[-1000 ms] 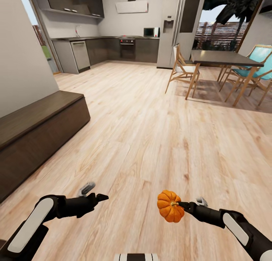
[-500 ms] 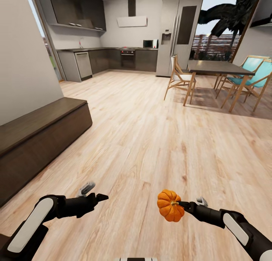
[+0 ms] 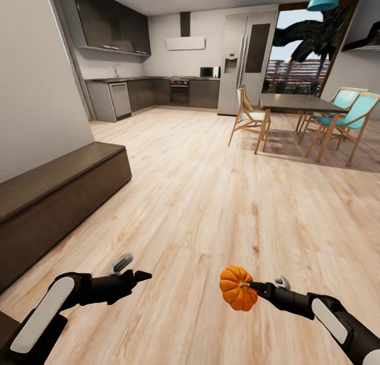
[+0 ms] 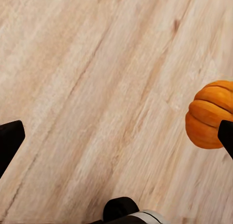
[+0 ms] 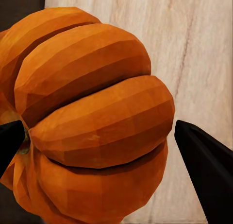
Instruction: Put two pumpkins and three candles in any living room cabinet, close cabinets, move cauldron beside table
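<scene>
Keep the right gripper [image 3: 252,286] clamped on the pumpkin [image 3: 237,295]; swing left toward the cabinet [image 3: 58,196]. Left gripper [image 3: 138,274] jaws: open, empty.

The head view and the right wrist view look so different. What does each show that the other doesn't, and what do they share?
Head view alone: the whole room, with the long dark cabinet at the left, the kitchen at the back, a dining table with chairs, and the left gripper, holding nothing.

Right wrist view alone: a close look at the ribs of the pumpkin, between two dark fingertips.

Both: the orange pumpkin held by the right gripper, over the pale wooden floor.
</scene>
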{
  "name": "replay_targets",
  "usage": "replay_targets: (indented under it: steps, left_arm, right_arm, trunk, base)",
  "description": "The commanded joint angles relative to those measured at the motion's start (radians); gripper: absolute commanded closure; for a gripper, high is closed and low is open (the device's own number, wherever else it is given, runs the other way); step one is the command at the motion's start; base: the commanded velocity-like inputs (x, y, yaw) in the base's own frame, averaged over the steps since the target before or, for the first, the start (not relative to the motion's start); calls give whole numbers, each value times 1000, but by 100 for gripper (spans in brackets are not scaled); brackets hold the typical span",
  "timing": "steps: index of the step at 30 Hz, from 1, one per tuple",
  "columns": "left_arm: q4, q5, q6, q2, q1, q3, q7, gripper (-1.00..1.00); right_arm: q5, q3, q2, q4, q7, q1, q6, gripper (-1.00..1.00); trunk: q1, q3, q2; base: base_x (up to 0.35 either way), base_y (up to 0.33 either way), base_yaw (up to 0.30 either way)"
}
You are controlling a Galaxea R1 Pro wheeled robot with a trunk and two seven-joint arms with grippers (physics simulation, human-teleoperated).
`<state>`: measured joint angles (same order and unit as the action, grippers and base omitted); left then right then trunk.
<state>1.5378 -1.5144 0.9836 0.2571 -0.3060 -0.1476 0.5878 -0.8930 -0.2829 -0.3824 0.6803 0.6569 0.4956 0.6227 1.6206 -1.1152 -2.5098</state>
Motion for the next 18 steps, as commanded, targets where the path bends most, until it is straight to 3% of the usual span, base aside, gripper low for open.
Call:
replay_targets:
  steps: [1,8,18]
  left_arm:
    - [1,-11,0,1,-1,-1,10,-100]
    - [1,-10,0,3,-1,2,10,-100]
    - [1,-11,0,2,-1,1,11,-100]
  right_arm:
    - [-8,-4,-1,1,-5,0,5,100]
    - [-6,-11,-1,0,-7,0,4,100]
    - [-8,-13,-1,-1,-11,0,3,100]
  trunk:
    - [-1,-2,0]
    - [-1,-11,0]
    - [-1,-25,0]
  base:
    - [-241,0,86]
    - [-187,-17,110]
    - [-224,-130,141]
